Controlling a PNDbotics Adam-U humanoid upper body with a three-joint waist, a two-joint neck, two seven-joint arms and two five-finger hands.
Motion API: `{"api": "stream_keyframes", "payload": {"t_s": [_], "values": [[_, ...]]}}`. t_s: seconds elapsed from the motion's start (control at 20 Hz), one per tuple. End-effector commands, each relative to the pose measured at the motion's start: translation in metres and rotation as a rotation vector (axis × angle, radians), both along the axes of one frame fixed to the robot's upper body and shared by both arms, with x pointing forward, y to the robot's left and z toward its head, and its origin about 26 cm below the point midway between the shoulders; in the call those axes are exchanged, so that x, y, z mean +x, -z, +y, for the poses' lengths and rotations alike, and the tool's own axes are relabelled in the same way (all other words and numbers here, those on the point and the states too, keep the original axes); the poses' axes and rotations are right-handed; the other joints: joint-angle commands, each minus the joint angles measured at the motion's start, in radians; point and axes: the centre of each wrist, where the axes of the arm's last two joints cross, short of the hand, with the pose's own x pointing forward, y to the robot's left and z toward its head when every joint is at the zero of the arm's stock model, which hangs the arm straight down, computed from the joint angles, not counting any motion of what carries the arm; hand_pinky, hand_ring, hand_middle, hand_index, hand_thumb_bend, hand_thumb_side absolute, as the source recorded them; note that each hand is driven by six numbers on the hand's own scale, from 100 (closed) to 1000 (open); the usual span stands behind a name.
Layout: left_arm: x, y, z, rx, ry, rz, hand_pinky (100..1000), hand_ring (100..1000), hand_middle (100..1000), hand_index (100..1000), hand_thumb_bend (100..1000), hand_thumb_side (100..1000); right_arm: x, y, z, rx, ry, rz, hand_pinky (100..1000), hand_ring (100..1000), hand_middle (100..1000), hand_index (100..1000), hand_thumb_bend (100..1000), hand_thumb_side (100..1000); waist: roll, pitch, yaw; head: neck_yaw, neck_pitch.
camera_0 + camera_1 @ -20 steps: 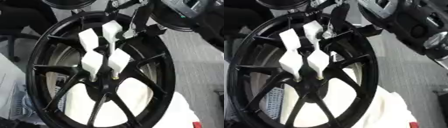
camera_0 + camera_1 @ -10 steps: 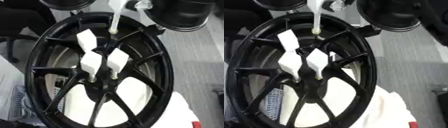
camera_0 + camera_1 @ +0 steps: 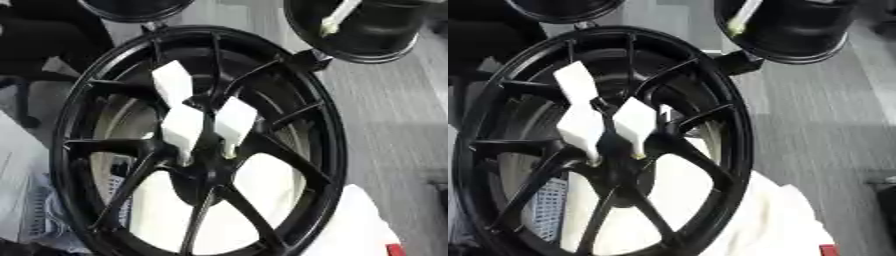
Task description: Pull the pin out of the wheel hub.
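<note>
Right hand [image 3: 367,30]: out of view; whether it is clenched, released or grasping cannot be told from either view. Free pin [image 3: 337,17]: a slim white peg with a yellowish tip, lying across the front of a round black mass at the upper right, well apart from the hub and above the rim, presumably carried by the right hand (the contact itself is hidden). Left hand [image 3: 131,7]: out of view too; its state cannot be told either. Wheel [image 3: 328,150]: black, many-spoked, standing tilted and filling most of the view. Hub [image 3: 206,165]: three white pegs sit in it, an upper one [image 3: 172,82], a middle one [image 3: 182,127] and a right one [image 3: 234,120], close together and fanning upward. White cloth [image 3: 350,230]: bunched at the wheel's lower right. Progress, as judged: one pin is out and clear of the wheel, so the pull looks done for that pin; three more stand in the hub, should they also be wanted
</note>
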Motion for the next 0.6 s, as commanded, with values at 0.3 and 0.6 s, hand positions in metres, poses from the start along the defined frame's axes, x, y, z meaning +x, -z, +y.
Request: {"api": "stream_keyframes", "payload": {"t_s": [0.3,0.6], "values": [[-0.004,-0.009,0.005,0.023,-0.027,-0.027,775,777,740,877,627,342,-0.019,-0.022,-0.057,0.017,0.305,-0.139,904,875,816,840,100,386,0.012,-0.027,-0.016,0.018,-0.022],[-0.004,-0.008,0.005,0.026,-0.021,-0.021,774,778,741,877,630,342,-0.018,-0.03,-0.044,0.006,0.279,-0.194,917,911,865,861,100,167,0.013,-0.032,-0.023,0.013,-0.02]]}}
